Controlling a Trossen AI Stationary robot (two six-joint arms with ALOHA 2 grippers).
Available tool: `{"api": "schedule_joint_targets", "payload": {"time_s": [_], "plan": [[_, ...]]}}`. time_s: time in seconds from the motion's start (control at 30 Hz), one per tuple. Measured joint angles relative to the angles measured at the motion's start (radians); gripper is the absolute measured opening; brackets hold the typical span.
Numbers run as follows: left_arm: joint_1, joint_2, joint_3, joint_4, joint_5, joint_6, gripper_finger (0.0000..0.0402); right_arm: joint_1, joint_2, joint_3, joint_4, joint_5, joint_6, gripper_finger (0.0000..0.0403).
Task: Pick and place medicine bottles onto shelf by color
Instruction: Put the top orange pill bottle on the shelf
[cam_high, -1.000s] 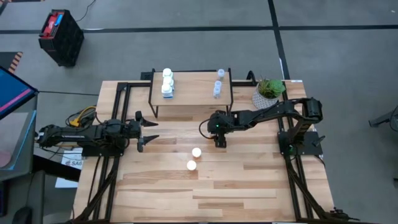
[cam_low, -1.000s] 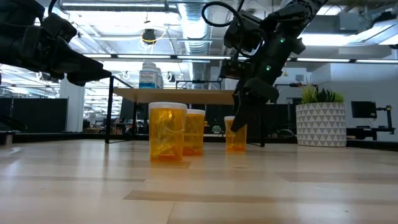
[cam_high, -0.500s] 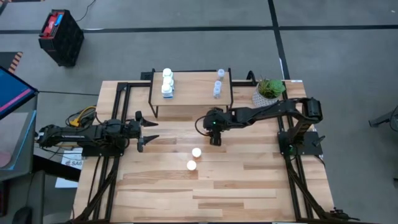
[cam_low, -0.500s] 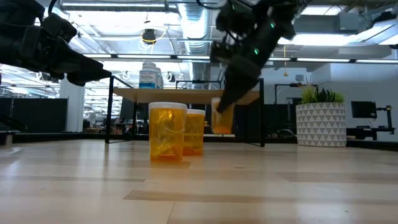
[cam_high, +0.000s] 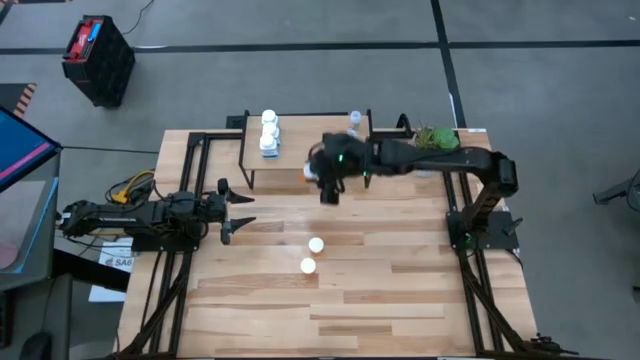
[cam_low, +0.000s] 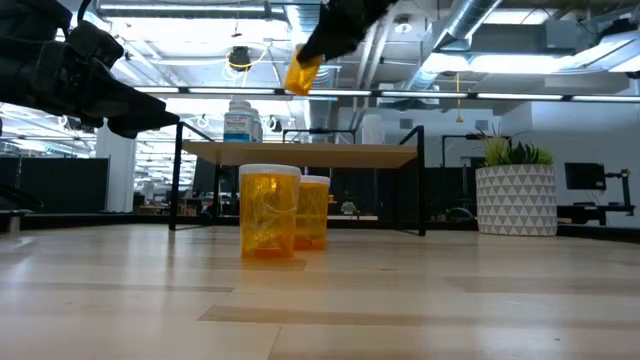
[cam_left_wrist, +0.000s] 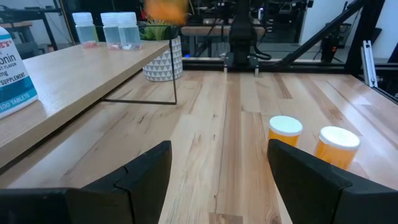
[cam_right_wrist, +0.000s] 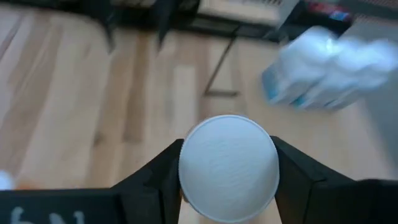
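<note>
Right claw (cam_right_wrist: 227, 180) is clamped on an orange medicine bottle (cam_low: 301, 75) with a white cap (cam_right_wrist: 228, 167), held tilted in the air above the shelf's (cam_high: 300, 165) front edge; in the low view the bottle hangs well above the wooden shelf top (cam_low: 300, 154). From the right wrist camera the round white cap fills the gap between the two dark fingers (cam_right_wrist: 158, 180), which press on either side of it.

Two more orange bottles (cam_low: 268, 212) with white caps stand on the tabletop (cam_high: 380, 290) in front of the shelf, just beside one another; from above only their white caps (cam_high: 316, 245) show. On the shelf's left part three white bottles (cam_high: 269, 133) sit in a row. One of them shows blue lettering in the left wrist view (cam_left_wrist: 13, 68), where "100 TABLETS" can be read, along with fragments ending in "onin" and "SUPPLEMENT". On the shelf's right part stand clear pale-blue bottles (cam_left_wrist: 113, 30), three of them side by side in the left wrist view.

Left claw (cam_high: 232, 209) hovers low over the tabletop's left side, its fingers (cam_left_wrist: 149, 174) spread wide and holding nothing. A potted green plant (cam_low: 517, 190) in a white patterned pot stands at the tabletop's far right corner, beside the shelf.
</note>
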Motion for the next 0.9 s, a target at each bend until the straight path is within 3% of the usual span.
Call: {"api": "schedule_joint_targets", "payload": {"time_s": [0.3,0.53,0.9], "plan": [[0.0,0.0,0.0,0.0,0.0,0.0,0.0254,-0.148,0.057,0.177,-0.067,-0.074,-0.086,0.0199],[0.0,0.003,0.0,0.0,0.0,0.0,0.0254,-0.235,0.219,0.326,-0.114,-0.077,-0.113,0.0199],[0.0,0.005,0.0,0.0,0.002,0.0,0.0254,-0.315,0.417,0.605,-0.34,-0.077,-0.106,0.0199]]}}
